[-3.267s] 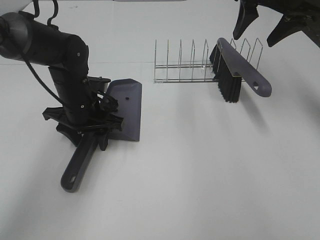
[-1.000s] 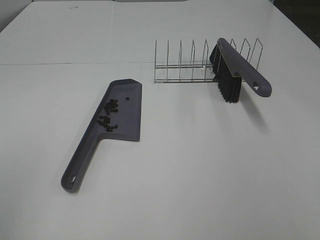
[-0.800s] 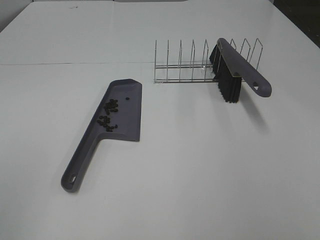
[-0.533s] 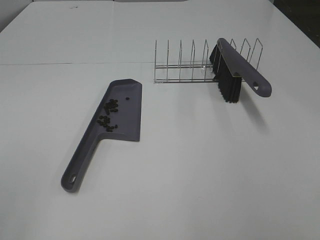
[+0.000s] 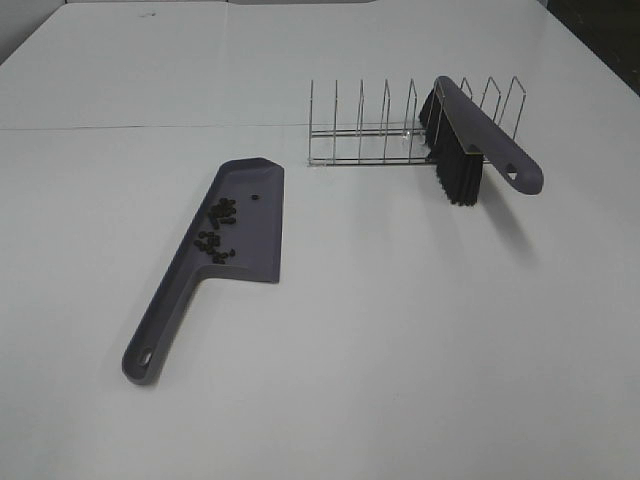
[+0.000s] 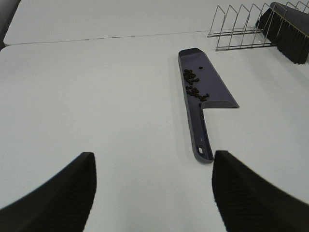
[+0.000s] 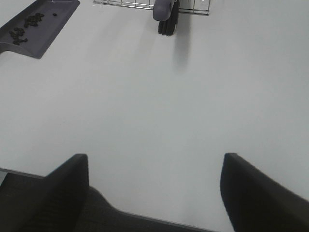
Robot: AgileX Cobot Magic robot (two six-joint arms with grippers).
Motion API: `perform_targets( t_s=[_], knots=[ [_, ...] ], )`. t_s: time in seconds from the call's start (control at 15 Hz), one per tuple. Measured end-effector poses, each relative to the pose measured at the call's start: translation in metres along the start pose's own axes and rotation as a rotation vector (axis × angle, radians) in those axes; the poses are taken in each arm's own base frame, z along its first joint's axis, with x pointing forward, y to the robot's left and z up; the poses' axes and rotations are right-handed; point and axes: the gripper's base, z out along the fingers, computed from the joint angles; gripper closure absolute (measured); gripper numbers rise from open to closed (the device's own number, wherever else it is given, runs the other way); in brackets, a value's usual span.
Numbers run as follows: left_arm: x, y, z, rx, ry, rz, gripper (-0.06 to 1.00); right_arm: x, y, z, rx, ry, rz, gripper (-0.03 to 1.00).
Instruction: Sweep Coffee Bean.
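Note:
A grey-purple dustpan lies flat on the white table, its handle pointing toward the front left. Several coffee beans sit in a cluster in the pan, with one bean apart near its far lip. The matching brush leans in a wire rack at the back right. Neither gripper shows in the exterior view. My left gripper is open and empty, well back from the dustpan and beans. My right gripper is open and empty, far from the brush and the dustpan.
The wire rack has several free slots to the left of the brush. A seam runs across the table behind the dustpan. The table's front edge lies just under my right gripper.
About three seconds ago my left arm stood over the dustpan and my right gripper hung near the rack; both have since withdrawn out of the exterior view. Nothing on the table has moved in the last second.

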Motion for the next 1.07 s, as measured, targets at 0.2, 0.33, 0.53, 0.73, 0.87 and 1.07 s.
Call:
perform_targets(
  t_s=[0.2,0.33,0.53,0.73,0.87,1.07],
  knots=[
    [0.0011,0.0006,0.0016,-0.004,0.004,0.001,0.34,-0.0006,-0.0003,0.0026,0.003,-0.016,-0.001,0.34],
    [0.0016,0.0009,0.0019,-0.007,0.005,0.004,0.34,0.0,-0.0003,0.0081,0.004,-0.029,0.0,0.34],
    [0.0016,0.0009,0.0019,-0.007,0.005,0.004,0.34,-0.001,-0.0006,0.0083,0.007,-0.041,-0.002,0.34],
    [0.0015,0.0008,0.0019,-0.006,0.005,0.003,0.34,-0.001,-0.0006,0.0083,0.007,-0.041,-0.002,0.34],
    [0.0015,0.0008,0.0019,-0.007,0.005,0.003,0.34,-0.001,-0.0006,0.0083,0.007,-0.041,-0.002,0.34],
    [0.0015,0.0007,0.0021,-0.024,0.004,-0.005,0.34,-0.001,-0.0006,0.0083,0.007,-0.041,-0.002,0.34]
  ],
)
